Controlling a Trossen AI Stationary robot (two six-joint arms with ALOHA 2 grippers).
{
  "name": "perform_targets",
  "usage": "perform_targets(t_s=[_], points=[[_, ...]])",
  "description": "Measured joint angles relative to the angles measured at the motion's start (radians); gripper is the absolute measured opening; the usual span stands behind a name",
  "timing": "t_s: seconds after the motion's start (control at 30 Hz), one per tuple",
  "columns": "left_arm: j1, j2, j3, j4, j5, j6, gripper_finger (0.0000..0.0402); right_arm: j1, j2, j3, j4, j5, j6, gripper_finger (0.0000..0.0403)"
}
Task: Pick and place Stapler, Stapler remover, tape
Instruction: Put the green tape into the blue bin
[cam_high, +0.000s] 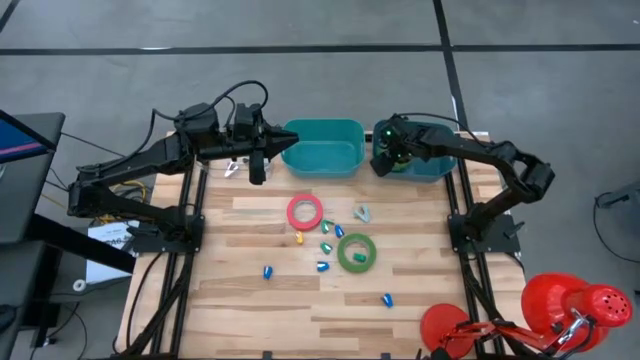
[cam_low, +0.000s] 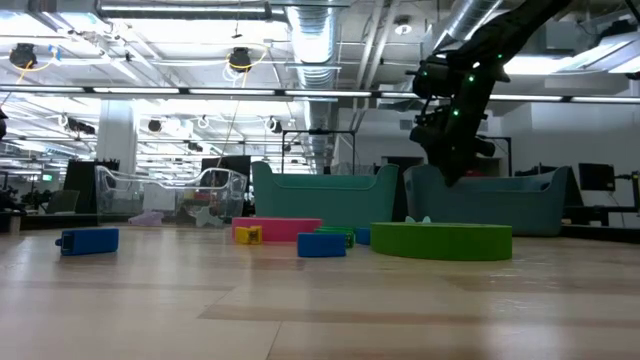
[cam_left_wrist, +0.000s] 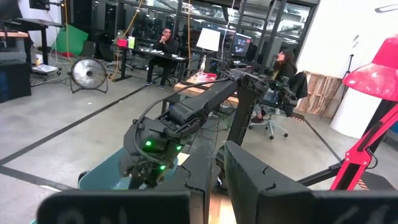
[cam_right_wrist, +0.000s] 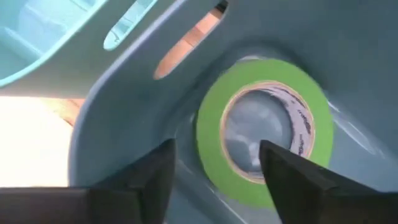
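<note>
My right gripper (cam_high: 384, 152) hangs open inside the blue-grey bin (cam_high: 432, 165) at the table's far right. In the right wrist view its fingers stand apart on either side of a green tape roll (cam_right_wrist: 211, 124) without touching it. The roll lies on the bin's floor against the curved wall. A pink-red tape roll (cam_high: 305, 211) and a second green roll (cam_high: 356, 252) lie flat on the table's middle. A small pale item, possibly the stapler remover (cam_high: 362, 213), lies behind the second green roll. My left gripper (cam_high: 257, 165) waits shut beside the teal bin (cam_high: 325, 148). I see no stapler.
Small blue, green and yellow pieces (cam_high: 325, 245) are scattered around the rolls on the wooden table (cam_high: 250, 300). A red lamp (cam_high: 575, 305) stands off the near right corner. In the low view the green roll (cam_low: 440, 240) and pink roll (cam_low: 278, 228) lie before both bins.
</note>
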Motion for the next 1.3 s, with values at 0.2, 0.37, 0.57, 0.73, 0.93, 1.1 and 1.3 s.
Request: perform_targets(t_s=[0.2,0.37,0.57,0.73,0.93,1.1,1.3], points=[[0.0,0.0,0.0,0.0,0.0,0.0,0.0034,0.0,-0.003,0.0,-0.008,-0.004,0.009,0.027],[0.0,0.0,0.0,0.0,0.0,0.0,0.0034,0.0,-0.054,0.001,-0.009,-0.028,0.011,0.0271],[0.0,0.0,0.0,0.0,0.0,0.0,0.0034,0.002,-0.174,0.001,-0.009,-0.032,0.011,0.0271],[0.0,0.0,0.0,0.0,0.0,0.0,0.0034,0.045,-0.275,0.002,-0.009,-0.062,0.024,0.0271],[0.0,0.0,0.0,0.0,0.0,0.0,0.0034,0.174,-0.351,0.002,-0.009,-0.083,0.026,0.0272],[0.0,0.0,0.0,0.0,0.0,0.0,0.0034,0.304,-0.382,0.002,-0.009,-0.083,0.026,0.0272],[0.0,0.0,0.0,0.0,0.0,0.0,0.0034,0.434,-0.389,0.002,-0.009,-0.083,0.026,0.0272]])
